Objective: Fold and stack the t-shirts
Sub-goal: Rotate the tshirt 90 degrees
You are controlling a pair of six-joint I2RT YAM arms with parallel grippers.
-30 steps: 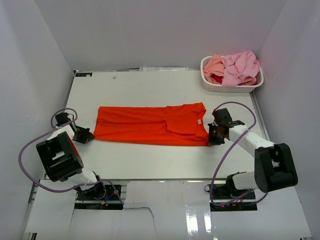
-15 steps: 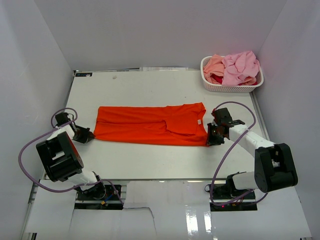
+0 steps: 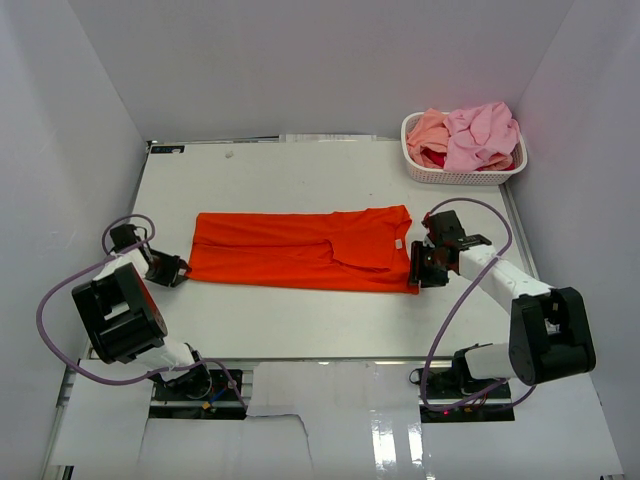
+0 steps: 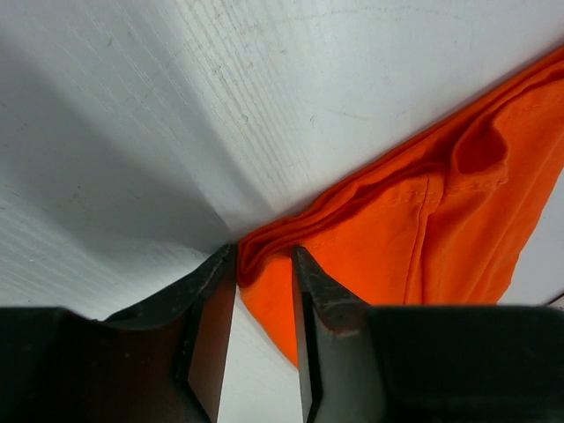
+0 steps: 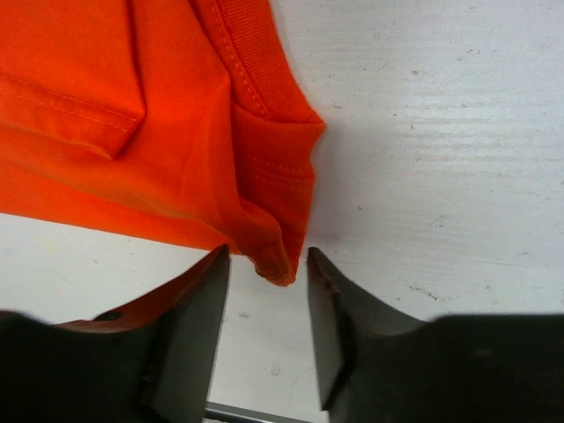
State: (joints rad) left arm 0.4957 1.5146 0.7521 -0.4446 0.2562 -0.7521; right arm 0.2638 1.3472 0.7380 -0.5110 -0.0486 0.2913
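— Looking down on the table point(image 3: 300, 180), the orange shirt point(image 3: 300, 250) lies flat across the middle, folded into a long band, collar end to the right.
— And the left gripper point(image 4: 263, 254)?
— Low at the band's left end, jaws parted, the hem corner sitting in the gap between them.
— Right gripper point(image 5: 267, 256)?
— Same picture at the collar end: jaws apart, the near corner's tip poking between the fingers, table showing beside it. Neither one clamps the cloth.
— The other shirts point(image 3: 470, 135)?
— Pink, peach and a bit of dark red, heaped in the basket point(image 3: 462, 177) at the far right corner.
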